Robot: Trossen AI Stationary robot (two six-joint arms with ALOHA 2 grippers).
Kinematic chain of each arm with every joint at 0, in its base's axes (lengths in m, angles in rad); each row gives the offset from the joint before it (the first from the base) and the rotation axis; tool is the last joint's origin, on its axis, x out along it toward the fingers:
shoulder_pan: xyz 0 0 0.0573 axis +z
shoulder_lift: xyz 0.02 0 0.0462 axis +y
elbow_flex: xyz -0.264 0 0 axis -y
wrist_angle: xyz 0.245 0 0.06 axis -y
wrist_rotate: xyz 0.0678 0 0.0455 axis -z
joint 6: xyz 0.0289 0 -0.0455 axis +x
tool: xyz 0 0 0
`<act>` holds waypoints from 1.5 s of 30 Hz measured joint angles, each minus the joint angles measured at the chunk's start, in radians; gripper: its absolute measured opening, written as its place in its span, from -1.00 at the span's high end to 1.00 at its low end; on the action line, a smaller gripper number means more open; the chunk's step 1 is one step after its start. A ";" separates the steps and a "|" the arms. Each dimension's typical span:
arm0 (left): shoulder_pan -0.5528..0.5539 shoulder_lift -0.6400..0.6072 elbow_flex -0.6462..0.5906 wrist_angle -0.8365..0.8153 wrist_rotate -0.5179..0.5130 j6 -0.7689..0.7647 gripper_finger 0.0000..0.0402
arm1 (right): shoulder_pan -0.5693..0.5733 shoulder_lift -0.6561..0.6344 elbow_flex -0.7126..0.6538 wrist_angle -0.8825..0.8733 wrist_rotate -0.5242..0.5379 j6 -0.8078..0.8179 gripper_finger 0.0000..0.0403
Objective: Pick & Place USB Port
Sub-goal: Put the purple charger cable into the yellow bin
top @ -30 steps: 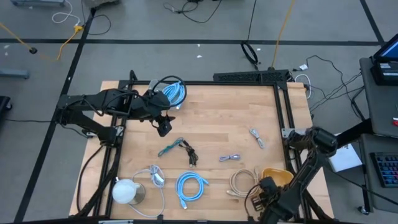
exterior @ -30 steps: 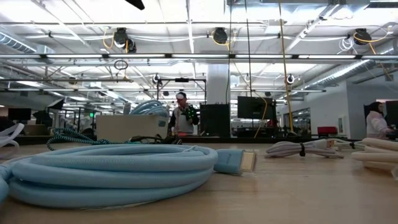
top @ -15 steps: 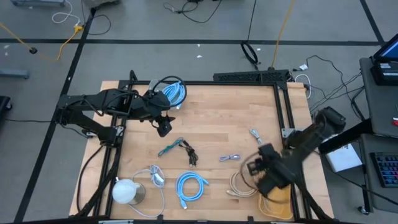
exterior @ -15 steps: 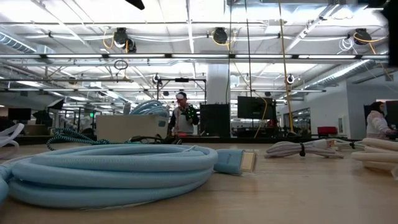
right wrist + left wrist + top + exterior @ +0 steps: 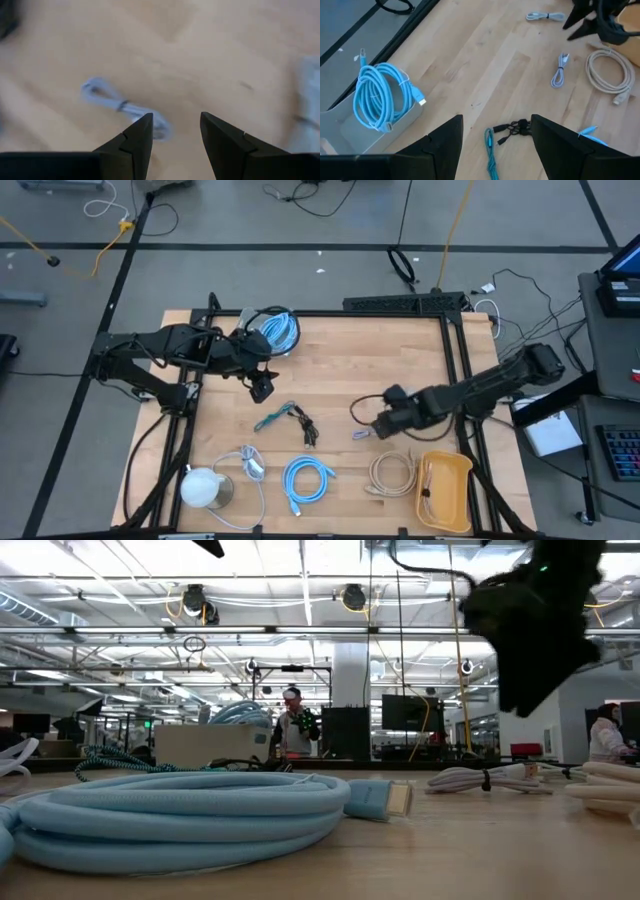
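Nearest the front edge lie a white cable with its round puck [image 5: 205,485], a light-blue coil [image 5: 303,479], a beige coil [image 5: 392,472] and the yellow tray [image 5: 447,492] at the right corner, one of each. Just beyond them, mid-table, the right gripper [image 5: 383,423] hangs with fingers parted to a middling gap and nothing between them, directly over the small grey cable bundle [image 5: 364,434]. That bundle sits just left of and a touch nearer than the fingertips, its long axis running roughly left to right; the right arm is plainly the closer one. A second small grey bundle [image 5: 413,401] lies farther back, right of centre, so two of that kind. Left of centre is one teal-and-black cable tangle [image 5: 287,420]. Farther off, the left gripper [image 5: 262,385] waits, a bit over half open and empty, near the bright-blue coil [image 5: 278,330] at the far-left edge
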 joint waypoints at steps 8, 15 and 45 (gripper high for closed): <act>0.001 0.001 0.000 -0.048 0.146 0.087 -0.17 | -0.059 0.028 -0.029 0.275 -0.305 -0.407 0.21; -0.028 0.012 0.000 -0.155 0.152 0.106 -0.17 | -0.007 0.027 -0.029 0.467 -0.360 -0.422 0.25; -0.065 0.012 0.000 -0.151 0.119 0.038 -0.17 | 0.002 0.144 -0.029 0.276 -0.167 -0.882 0.22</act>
